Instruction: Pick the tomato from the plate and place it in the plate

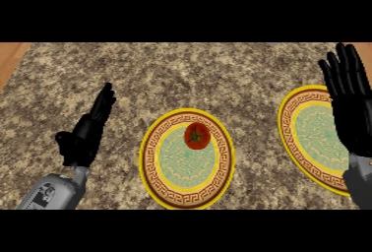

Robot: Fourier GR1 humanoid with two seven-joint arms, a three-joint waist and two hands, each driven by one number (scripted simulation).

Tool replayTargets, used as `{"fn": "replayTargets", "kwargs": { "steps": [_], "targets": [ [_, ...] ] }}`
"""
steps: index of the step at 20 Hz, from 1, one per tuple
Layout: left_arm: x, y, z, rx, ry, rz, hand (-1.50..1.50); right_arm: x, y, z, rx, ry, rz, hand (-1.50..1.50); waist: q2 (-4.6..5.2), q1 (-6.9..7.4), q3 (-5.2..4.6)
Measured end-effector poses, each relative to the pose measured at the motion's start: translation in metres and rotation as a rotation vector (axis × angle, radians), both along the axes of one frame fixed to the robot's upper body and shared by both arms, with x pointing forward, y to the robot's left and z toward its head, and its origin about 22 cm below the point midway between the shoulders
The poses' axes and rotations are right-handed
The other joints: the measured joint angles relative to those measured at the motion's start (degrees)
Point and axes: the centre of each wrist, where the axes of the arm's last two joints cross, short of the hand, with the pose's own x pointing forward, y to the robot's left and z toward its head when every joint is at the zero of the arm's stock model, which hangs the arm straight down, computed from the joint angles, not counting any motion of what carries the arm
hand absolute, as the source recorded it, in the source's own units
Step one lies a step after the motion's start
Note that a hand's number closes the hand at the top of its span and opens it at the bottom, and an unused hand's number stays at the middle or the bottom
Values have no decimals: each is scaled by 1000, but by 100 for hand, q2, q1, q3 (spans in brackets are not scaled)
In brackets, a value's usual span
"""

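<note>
Counter: speckled granite top (218,74), looks rough and grainy from my feed.
Plates: I count two, both round, yellow rim, brown key-pattern band, pale green middle.
Tomato: just one, red and round with a green stem, sitting on the near plate (187,194), toward its far side.
Tomato (197,136) vs hands: between my two hands, well apart from both.
Left hand (87,133): open, fingers straight, holding nothing.
Right hand (350,98): open too, flat over the other plate (298,123).

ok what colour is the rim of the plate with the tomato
Yellow outer rim on the plate, with a brown band of key pattern inside it; seen in the head view.
</note>
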Motion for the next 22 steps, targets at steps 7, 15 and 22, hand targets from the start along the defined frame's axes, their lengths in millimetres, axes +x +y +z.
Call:
{"fn": "replayTargets", "kwargs": {
  "steps": [7,15,22],
  "targets": [
    [-8,24,-28,26,154,134,0,-8,70,-10,-156,-49,56,150,-101,106,-26],
    [-21,28,-47,6,275,196,0,-20,76,-62,-443,-169,-237,-150,-94,77,30],
    [-21,31,-45,-1,298,204,0,-49,130,-127,-419,-216,-76,-150,-73,133,64]
  ]
}}
